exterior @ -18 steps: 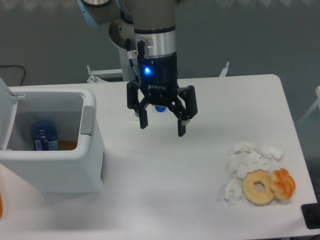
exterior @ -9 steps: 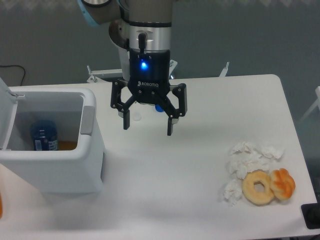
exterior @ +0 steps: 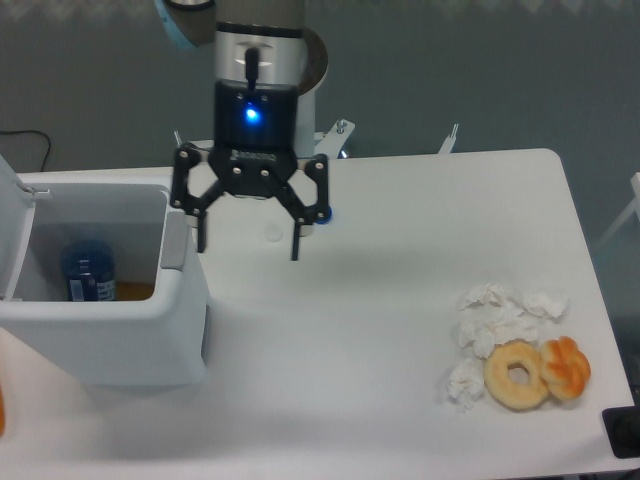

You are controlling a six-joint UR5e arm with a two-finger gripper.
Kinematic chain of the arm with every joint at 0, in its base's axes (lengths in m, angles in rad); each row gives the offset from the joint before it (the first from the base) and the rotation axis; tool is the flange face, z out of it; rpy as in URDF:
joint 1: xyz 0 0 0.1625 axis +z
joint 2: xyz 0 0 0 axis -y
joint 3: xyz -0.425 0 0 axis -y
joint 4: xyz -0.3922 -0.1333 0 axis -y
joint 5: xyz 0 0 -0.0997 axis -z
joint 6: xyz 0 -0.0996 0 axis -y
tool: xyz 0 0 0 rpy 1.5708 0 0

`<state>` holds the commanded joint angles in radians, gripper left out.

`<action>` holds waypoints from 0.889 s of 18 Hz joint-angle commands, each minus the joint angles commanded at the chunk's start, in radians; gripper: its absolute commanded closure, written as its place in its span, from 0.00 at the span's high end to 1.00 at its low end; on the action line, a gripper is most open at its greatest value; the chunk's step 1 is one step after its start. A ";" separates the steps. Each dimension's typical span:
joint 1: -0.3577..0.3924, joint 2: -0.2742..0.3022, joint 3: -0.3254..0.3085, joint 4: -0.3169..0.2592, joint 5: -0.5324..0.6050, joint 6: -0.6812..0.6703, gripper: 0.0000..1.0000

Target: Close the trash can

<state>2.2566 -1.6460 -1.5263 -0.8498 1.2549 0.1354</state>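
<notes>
The white boxy trash can (exterior: 110, 335) stands at the left of the table with its top open. Its white lid (exterior: 10, 225) stands swung up at the far left edge. A grey latch tab (exterior: 174, 241) sits on the can's right rim. Inside lie a blue can (exterior: 87, 272) and something orange. My gripper (exterior: 248, 242) is open and empty, fingers pointing down, hanging above the table just right of the can's right rim; its left finger (exterior: 199, 235) is near the latch tab.
Crumpled white tissues (exterior: 495, 320), a glazed donut (exterior: 516, 374) and an orange pastry (exterior: 566, 367) lie at the right front of the table. A small blue object (exterior: 322, 216) sits on the table behind the gripper. A black item (exterior: 622, 432) is at the right front corner.
The gripper has moved left and slightly back, from the table's middle to beside the can's right rim. It stays open. The can and lid have not moved.
</notes>
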 joint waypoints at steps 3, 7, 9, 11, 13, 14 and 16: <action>-0.031 0.003 0.029 0.000 -0.026 -0.100 1.00; -0.054 0.021 0.043 0.002 -0.098 -0.151 1.00; -0.066 0.035 0.043 0.002 -0.132 -0.151 1.00; -0.091 0.049 0.041 0.000 -0.164 -0.152 1.00; -0.101 0.077 0.038 0.000 -0.179 -0.154 1.00; -0.107 0.090 0.038 0.000 -0.198 -0.154 1.00; -0.111 0.109 0.038 0.000 -0.250 -0.154 1.00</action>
<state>2.1461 -1.5371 -1.4880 -0.8498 1.0050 -0.0184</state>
